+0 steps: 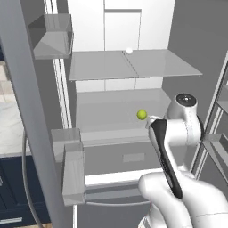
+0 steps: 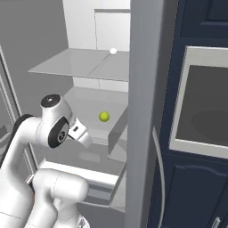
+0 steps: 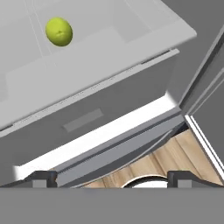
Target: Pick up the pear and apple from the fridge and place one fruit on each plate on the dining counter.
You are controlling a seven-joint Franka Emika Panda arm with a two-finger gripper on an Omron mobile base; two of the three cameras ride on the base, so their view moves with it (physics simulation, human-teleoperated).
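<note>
navy cabinets [image 2: 196,187] are framing a built-in oven [image 2: 205,104]; a wooden floor [image 3: 183,153] is showing below, flat grey light falling evenly.

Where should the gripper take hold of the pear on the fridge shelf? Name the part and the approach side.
Grip the pear across its widest middle, coming in level from the open front of the fridge. It is nearly round and sits alone on the shelf, and the glass shelf above probably rules out a top-down reach.
</note>
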